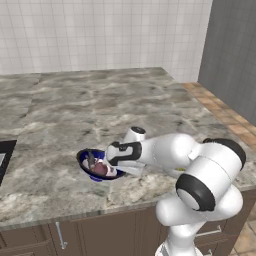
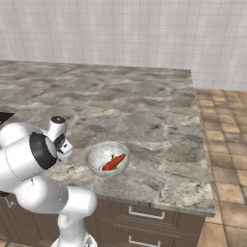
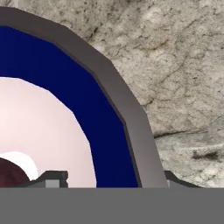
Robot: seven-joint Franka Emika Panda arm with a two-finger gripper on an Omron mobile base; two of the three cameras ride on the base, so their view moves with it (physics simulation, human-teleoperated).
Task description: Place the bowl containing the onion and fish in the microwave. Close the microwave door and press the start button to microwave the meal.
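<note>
The round bowl with dark blue outside and white inside (image 1: 96, 165) stands on the grey marbled stone surface (image 1: 100, 107), near its front edge and towards the left side in the left base view. Inside the bowl lie the small reddish-brown onion ball (image 1: 100, 169) and the slim dark grey fish (image 1: 91, 159), which leans against the back part of the bowl. In the hand view the blue rim (image 3: 109, 127) curves across the picture, with the white inside to the left of it and a dark red piece of the onion at the lower left. The claw (image 1: 111, 161) of the white arm reaches to the right side of the bowl, at the rim; one dark finger tip (image 3: 52, 177) is inside the bowl and the other one is outside of the rim, so the jaws stand on both sides of the wall, but I cannot tell if they already press on it. More to the right along the front edge, in the right base view, stands a clear glass bowl (image 2: 107, 159) with an orange vegetable (image 2: 114, 162) in it. Behind the surface there is a white tiled wall (image 1: 100, 32), and below the front edge are brown wood drawers with grey handles (image 2: 144, 214).
</note>
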